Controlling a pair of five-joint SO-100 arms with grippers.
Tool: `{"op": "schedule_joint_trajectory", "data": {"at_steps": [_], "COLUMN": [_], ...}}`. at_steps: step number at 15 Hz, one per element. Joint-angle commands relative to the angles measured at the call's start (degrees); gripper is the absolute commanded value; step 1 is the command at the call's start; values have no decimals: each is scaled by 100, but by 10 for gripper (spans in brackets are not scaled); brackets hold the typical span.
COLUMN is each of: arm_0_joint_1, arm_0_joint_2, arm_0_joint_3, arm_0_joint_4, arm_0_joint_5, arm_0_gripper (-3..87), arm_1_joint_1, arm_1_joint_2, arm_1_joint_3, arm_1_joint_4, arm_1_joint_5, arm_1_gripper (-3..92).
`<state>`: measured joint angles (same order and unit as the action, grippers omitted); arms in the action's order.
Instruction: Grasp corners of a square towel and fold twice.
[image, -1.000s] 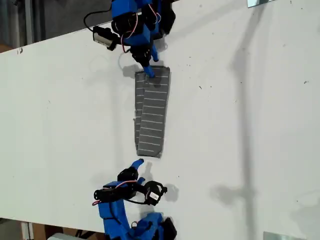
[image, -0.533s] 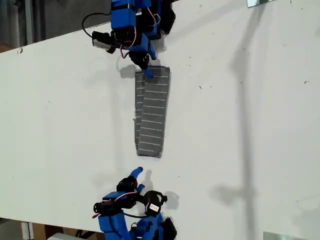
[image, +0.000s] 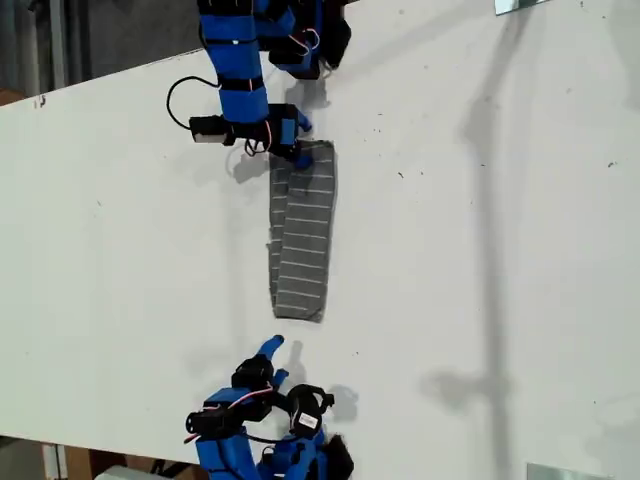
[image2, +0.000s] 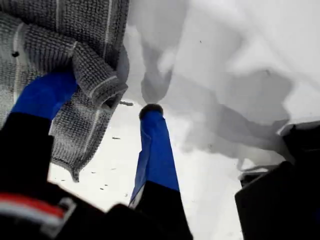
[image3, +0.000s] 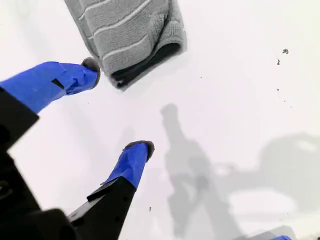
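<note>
Bright, even light, soft shadows.
The white table (image: 480, 250) glared slightly; long grey shadows crossed it toward the exterior view's right. Both wrist views were soft, nearest arm parts blurred dark.

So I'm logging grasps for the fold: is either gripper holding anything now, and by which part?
My second gripper is open and holds nothing. My first gripper is open at the square towel, one finger under a raised corner, not clamped.
</note>
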<state>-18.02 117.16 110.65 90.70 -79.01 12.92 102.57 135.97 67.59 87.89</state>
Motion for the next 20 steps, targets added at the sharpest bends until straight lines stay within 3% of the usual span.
{"op": "schedule_joint_trajectory", "data": {"at_steps": [1,3,6,7,8,9,15,18,19,20], "arm_0_joint_1": [35,53,70,70,88,97,272,316,316,316], "arm_0_joint_2": [220,264,316,325,325,325,396,396,396,396], "arm_0_joint_3": [-9,18,9,-35,-88,-114,-352,-536,-589,-633], "arm_0_joint_4": [-44,-44,0,26,44,53,220,343,369,378], "arm_0_joint_5": [-44,-88,-114,-123,-132,-141,-299,-316,-316,-308], "arm_0_gripper": [276,276,276,276,276,276,276,276,276,276], "arm_1_joint_1": [-149,-185,-255,-316,-439,-545,-1160,-1090,-1046,-1020], "arm_1_joint_2": [70,237,756,853,984,1143,1336,1125,1107,1081], "arm_1_joint_3": [-255,-185,360,439,527,615,1292,1283,1283,1266], "arm_1_joint_4": [-334,-545,-993,-993,-1002,-1072,-2382,-2479,-2470,-2470], "arm_1_joint_5": [-70,-97,149,272,519,642,1257,1301,1301,1274], "arm_1_gripper": [302,269,129,144,255,281,271,272,234,114]}}
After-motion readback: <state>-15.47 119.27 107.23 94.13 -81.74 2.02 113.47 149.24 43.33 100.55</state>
